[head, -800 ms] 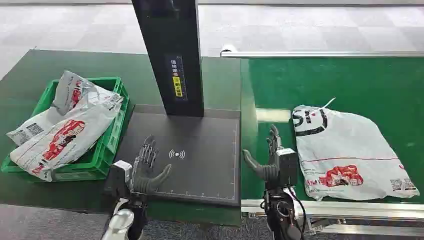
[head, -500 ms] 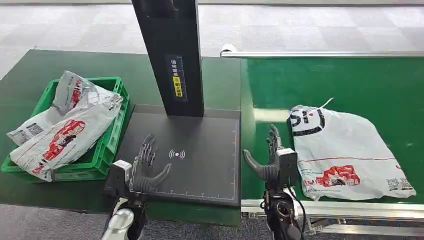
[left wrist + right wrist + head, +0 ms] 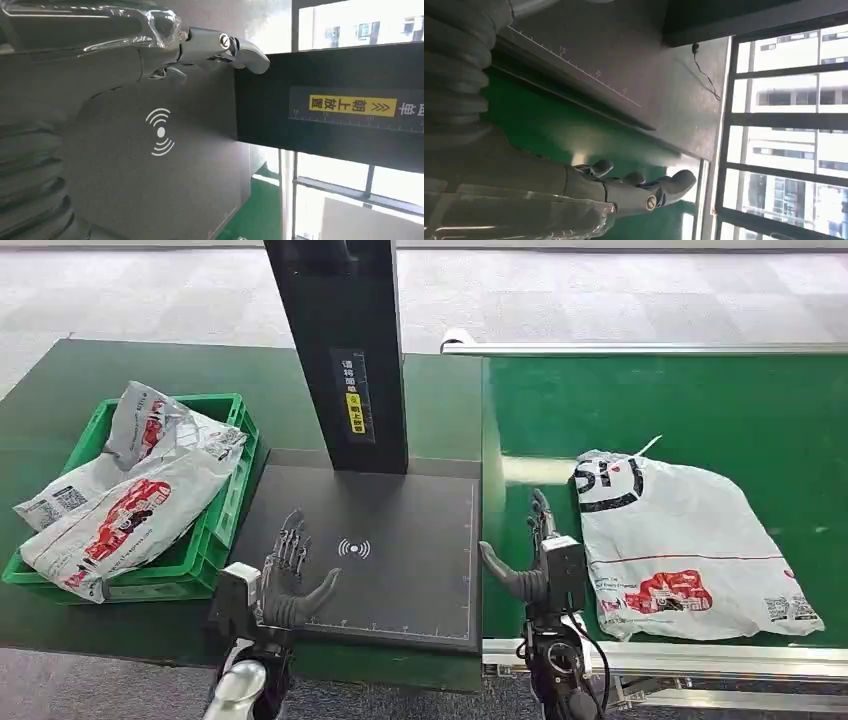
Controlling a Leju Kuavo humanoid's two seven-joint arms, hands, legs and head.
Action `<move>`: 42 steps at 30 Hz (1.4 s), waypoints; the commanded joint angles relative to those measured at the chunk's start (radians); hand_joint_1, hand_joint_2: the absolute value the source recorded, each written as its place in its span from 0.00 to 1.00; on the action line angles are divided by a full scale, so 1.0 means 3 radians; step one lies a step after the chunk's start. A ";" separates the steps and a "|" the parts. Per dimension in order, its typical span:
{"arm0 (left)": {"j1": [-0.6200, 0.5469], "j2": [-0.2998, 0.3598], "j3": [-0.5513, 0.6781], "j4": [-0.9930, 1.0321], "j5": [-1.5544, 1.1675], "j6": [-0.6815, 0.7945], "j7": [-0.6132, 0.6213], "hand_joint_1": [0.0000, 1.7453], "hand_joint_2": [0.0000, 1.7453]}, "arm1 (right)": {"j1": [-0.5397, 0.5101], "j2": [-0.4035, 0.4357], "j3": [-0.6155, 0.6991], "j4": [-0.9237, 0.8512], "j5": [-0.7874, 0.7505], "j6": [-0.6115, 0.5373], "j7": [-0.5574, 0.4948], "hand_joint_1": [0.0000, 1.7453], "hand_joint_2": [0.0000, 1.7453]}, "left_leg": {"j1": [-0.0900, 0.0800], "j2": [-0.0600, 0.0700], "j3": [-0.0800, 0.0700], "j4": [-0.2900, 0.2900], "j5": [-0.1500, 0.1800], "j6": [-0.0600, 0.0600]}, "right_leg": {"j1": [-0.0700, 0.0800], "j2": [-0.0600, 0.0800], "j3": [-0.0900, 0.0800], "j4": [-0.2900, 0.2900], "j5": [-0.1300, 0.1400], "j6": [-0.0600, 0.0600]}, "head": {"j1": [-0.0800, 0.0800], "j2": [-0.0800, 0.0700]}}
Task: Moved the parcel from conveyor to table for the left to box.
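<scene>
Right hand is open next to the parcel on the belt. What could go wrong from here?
1. The parcel is a limp, flat plastic bag; the right hand may slip off it or pinch just a fold.
2. The black post stands over the scanner plate; a high swing might clip it.
3. The green crate already looks overfull; another bag may slide out.

The tall black upright column (image 3: 340,350) carries a yellow label (image 3: 352,106) with the Chinese characters 朝上放置 and arrow marks, above a fine ruler scale. The dark grey flat scanning plate (image 3: 400,530) shows a white wireless-signal symbol (image 3: 353,548) and a ruler edge with 15 and 20 (image 3: 579,62). The white plastic parcel bag (image 3: 690,545) bears big black letters, cut off, and small QR codes.
</scene>
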 commanded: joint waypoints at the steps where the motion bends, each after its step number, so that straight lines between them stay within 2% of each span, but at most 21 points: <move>1: 0.0092 0.0031 0.0052 0.0017 -0.0021 0.0001 0.0048 0.00 1.00 | -0.0135 -0.0183 0.0198 0.0227 0.0552 -0.0148 0.0398 0.00 1.00 | -0.0001 0.0003 0.0006 -0.0004 0.0000 0.0001 | -0.0001 0.0007 0.0005 -0.0004 0.0002 0.0001 | -0.0001 0.0000; 4: 0.0120 0.0031 0.0040 0.0013 -0.0027 -0.0002 0.0048 0.00 1.00 | -0.0149 -0.0247 0.0290 0.0279 0.0979 -0.0387 0.0616 0.00 1.00 | 0.0000 0.0002 0.0006 -0.0003 0.0000 0.0001 | -0.0001 0.0003 0.0005 -0.0003 0.0001 0.0001 | -0.0001 0.0000; 5: 0.0130 0.0029 0.0039 0.0005 -0.0027 -0.0004 0.0048 0.00 1.00 | -0.0172 -0.0303 0.0403 0.0321 0.1321 -0.0524 0.0781 0.00 1.00 | -0.0001 0.0002 0.0010 -0.0006 0.0000 0.0001 | -0.0001 0.0005 0.0009 -0.0007 0.0001 0.0001 | -0.0001 0.0000; 6: 0.0129 0.0020 0.0042 -0.0001 -0.0025 -0.0007 0.0053 0.00 1.00 | -0.0214 -0.0395 0.0595 0.0394 0.2167 -0.0792 0.1209 0.00 1.00 | -0.0001 0.0002 0.0008 -0.0005 0.0000 0.0001 | -0.0001 0.0005 0.0007 -0.0005 0.0001 0.0001 | -0.0001 0.0000; 8: 0.0114 0.0007 0.0046 0.0019 -0.0036 -0.0012 0.0067 0.00 1.00 | -0.0182 -0.0397 0.0523 0.0385 0.2787 -0.0837 0.1491 0.00 1.00 | 0.0000 0.0004 0.0009 -0.0005 0.0000 0.0002 | 0.0000 0.0009 0.0008 -0.0007 0.0003 0.0002 | -0.0001 0.0000; 9: 0.0111 0.0000 0.0050 0.0025 -0.0036 -0.0013 0.0068 0.00 1.00 | -0.0156 -0.0402 0.0473 0.0376 0.2868 -0.0825 0.1503 0.00 1.00 | 0.0000 0.0003 0.0007 -0.0004 0.0000 0.0002 | 0.0000 0.0007 0.0006 -0.0005 0.0002 0.0001 | -0.0001 0.0000; 10: 0.0094 -0.0018 0.0046 0.0048 -0.0053 -0.0048 0.0096 0.00 1.00 | -0.0042 -0.0424 0.0352 0.0358 0.3228 -0.0782 0.1790 0.00 1.00 | 0.0000 0.0000 0.0010 -0.0005 0.0000 0.0002 | 0.0000 0.0005 0.0010 -0.0008 0.0002 0.0002 | 0.0000 0.0000; 14: 0.0062 -0.0041 0.0040 0.0075 -0.0065 -0.0062 0.0108 0.00 1.00 | 0.0074 -0.0392 0.0107 0.0468 0.3444 -0.0805 0.1684 0.00 1.00 | 0.0001 -0.0016 0.0012 -0.0006 0.0002 0.0001 | 0.0000 -0.0011 0.0015 -0.0010 -0.0001 0.0001 | -0.0001 0.0000; 19: 0.0130 -0.0010 0.0042 0.0040 -0.0078 -0.0045 0.0108 0.00 1.00 | 0.0035 -0.0318 -0.0006 0.0568 0.3776 -0.0735 0.1751 0.00 1.00 | 0.0000 0.0001 0.0007 -0.0003 0.0000 0.0001 | 0.0000 0.0002 0.0006 -0.0004 0.0000 0.0000 | -0.0001 0.0000; 27: 0.0130 -0.0010 0.0042 0.0040 -0.0078 -0.0045 0.0108 0.00 1.00 | 0.0035 -0.0318 -0.0006 0.0568 0.3776 -0.0735 0.1751 0.00 1.00 | 0.0000 0.0000 0.0007 -0.0003 0.0000 0.0001 | -0.0001 0.0002 0.0007 -0.0005 0.0000 0.0001 | -0.0001 0.0000; 29: 0.0136 -0.0016 0.0045 0.0030 -0.0078 -0.0048 0.0108 0.00 1.00 | 0.0006 -0.0325 -0.0019 0.0639 0.3929 -0.0717 0.1835 0.00 1.00 | -0.0001 0.0000 0.0011 -0.0006 0.0000 0.0001 | -0.0001 0.0004 0.0010 -0.0008 0.0001 0.0001 | 0.0000 0.0000; 34: 0.0088 -0.0012 0.0029 0.0099 -0.0080 -0.0045 0.0109 0.00 1.00 | 0.0013 -0.0354 -0.0296 0.0779 0.3868 -0.0615 0.1871 0.00 1.00 | -0.0001 -0.0004 0.0006 -0.0003 0.0000 0.0001 | -0.0001 -0.0002 0.0006 -0.0004 0.0000 0.0001 | -0.0001 0.0000; 42: 0.0186 -0.0004 0.0087 0.0021 -0.0078 -0.0027 0.0116 0.00 1.00 | 0.0102 -0.0456 -0.0665 0.0690 0.3739 -0.0360 0.1872 0.00 1.00 | -0.0002 -0.0004 0.0009 -0.0004 0.0000 0.0002 | -0.0002 -0.0001 0.0009 -0.0005 -0.0001 0.0001 | -0.0001 0.0000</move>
